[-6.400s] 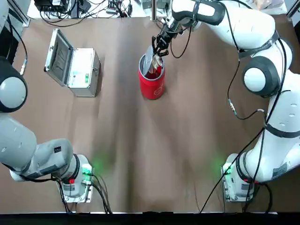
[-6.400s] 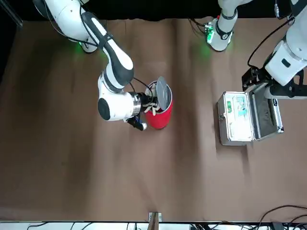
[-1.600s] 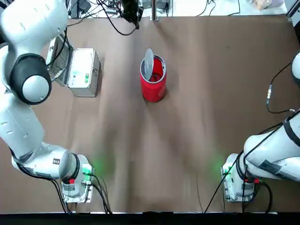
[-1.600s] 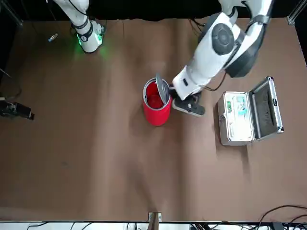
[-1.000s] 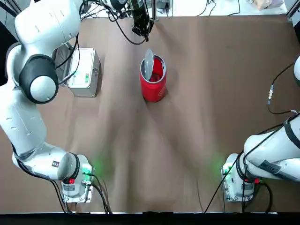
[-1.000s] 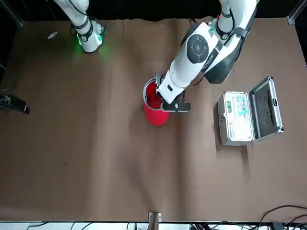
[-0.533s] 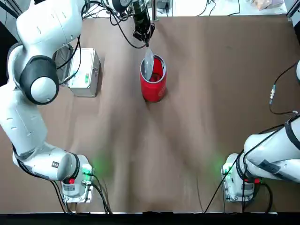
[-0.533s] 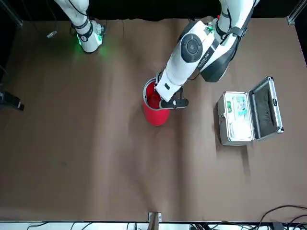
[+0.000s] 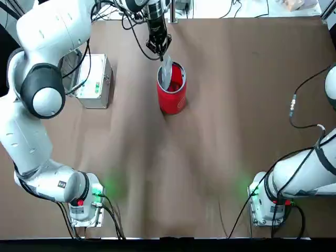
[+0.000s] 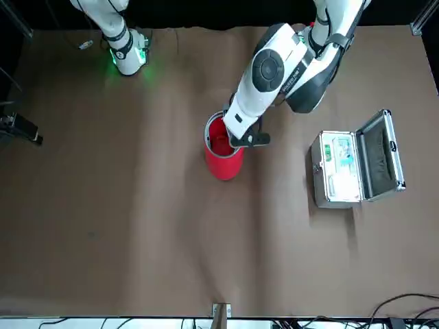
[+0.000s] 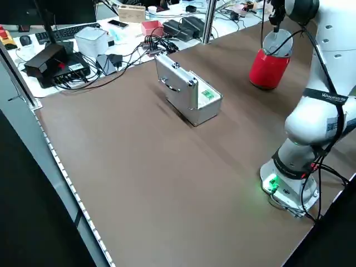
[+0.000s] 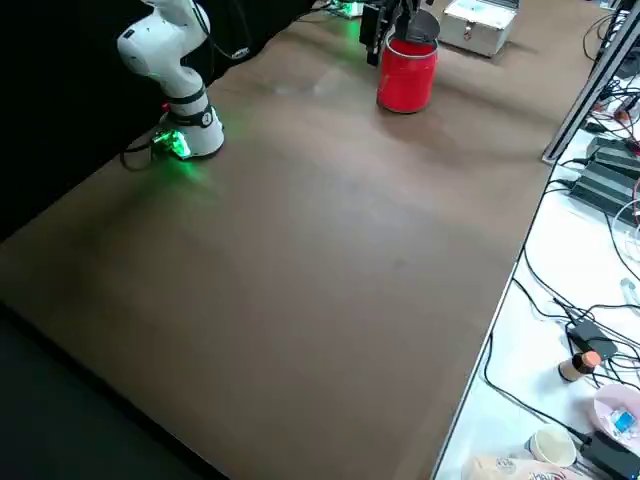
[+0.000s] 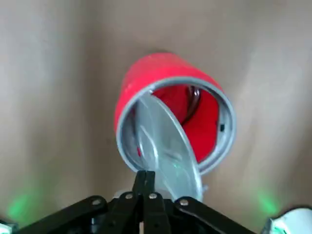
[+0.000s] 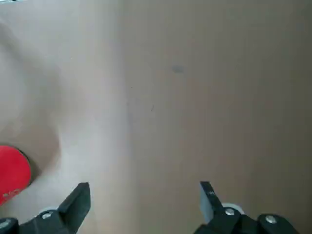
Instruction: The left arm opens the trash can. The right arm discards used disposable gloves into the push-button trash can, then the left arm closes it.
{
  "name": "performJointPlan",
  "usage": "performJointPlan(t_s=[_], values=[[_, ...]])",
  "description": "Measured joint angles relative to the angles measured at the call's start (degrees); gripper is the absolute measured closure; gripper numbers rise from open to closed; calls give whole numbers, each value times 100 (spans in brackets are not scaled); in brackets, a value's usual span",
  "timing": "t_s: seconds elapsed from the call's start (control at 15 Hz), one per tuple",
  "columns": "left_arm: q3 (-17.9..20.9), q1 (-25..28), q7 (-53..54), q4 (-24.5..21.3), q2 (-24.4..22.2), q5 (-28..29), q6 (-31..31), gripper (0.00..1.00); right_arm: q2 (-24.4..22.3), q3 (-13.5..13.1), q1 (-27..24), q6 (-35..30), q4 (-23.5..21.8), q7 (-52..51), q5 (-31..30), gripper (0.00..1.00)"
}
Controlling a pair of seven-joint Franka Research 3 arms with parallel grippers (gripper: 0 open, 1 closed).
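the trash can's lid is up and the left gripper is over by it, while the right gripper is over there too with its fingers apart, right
Not quite: the right gripper isn't by the trash can. The front view shows it well away, off toward the robot's right; its fingers are apart. The rest holds: the lid is up, with the left gripper by it.

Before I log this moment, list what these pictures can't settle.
- Gloves: none seen; the can's deepest inside is hidden by its wall and lid in the top view.
- Case's open lid: mostly behind the left arm in the top view.
- Right gripper: cut off by the top view's edge.
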Motion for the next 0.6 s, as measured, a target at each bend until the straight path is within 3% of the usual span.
performJointPlan(t_s=[0.07, 0.6], values=[[-24, -32, 0, -3, 2, -100, 15, 99, -73, -190, 164, 20, -68, -20, 14, 1], [-31, -151, 0, -31, 178, -125, 942, 99, -117, -309, 188, 40, -154, -551, 36, 1]])
